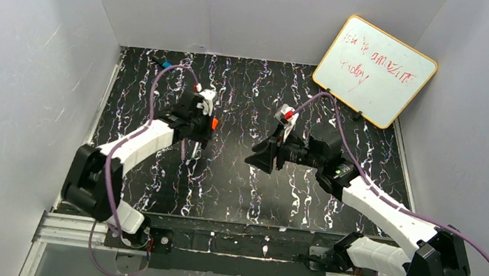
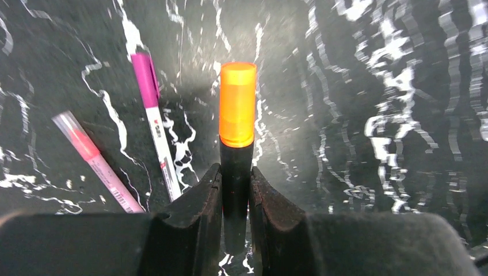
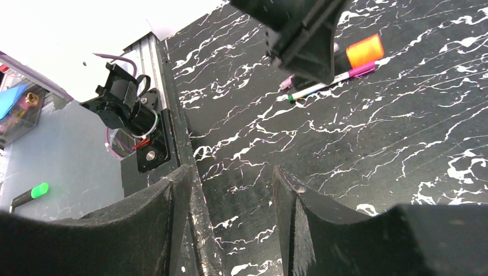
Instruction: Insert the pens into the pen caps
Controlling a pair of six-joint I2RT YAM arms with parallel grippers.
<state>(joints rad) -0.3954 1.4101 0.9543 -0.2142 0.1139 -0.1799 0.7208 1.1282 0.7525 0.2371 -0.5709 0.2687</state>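
My left gripper [image 2: 236, 172] is shut on a short black marker [image 2: 236, 190]. The marker points away from the camera, and a bright orange cap [image 2: 237, 103] sits on its far end. On the table beyond it lie a white pen [image 2: 162, 155] with a magenta cap [image 2: 145, 77] on it and a pink pen [image 2: 106, 175] with a pale pink cap [image 2: 70, 129] on it. My right gripper [image 3: 233, 175] hangs open above the table with nothing between its fingers. In its view the orange cap [image 3: 365, 50] shows beside the left gripper's fingers [image 3: 305, 49], above the white pen [image 3: 331, 82].
A whiteboard [image 1: 375, 71] with red writing leans at the back right. A small black piece with a blue end [image 1: 164, 63] lies at the back left corner. Grey walls close in three sides of the dark marbled table [image 1: 235, 193].
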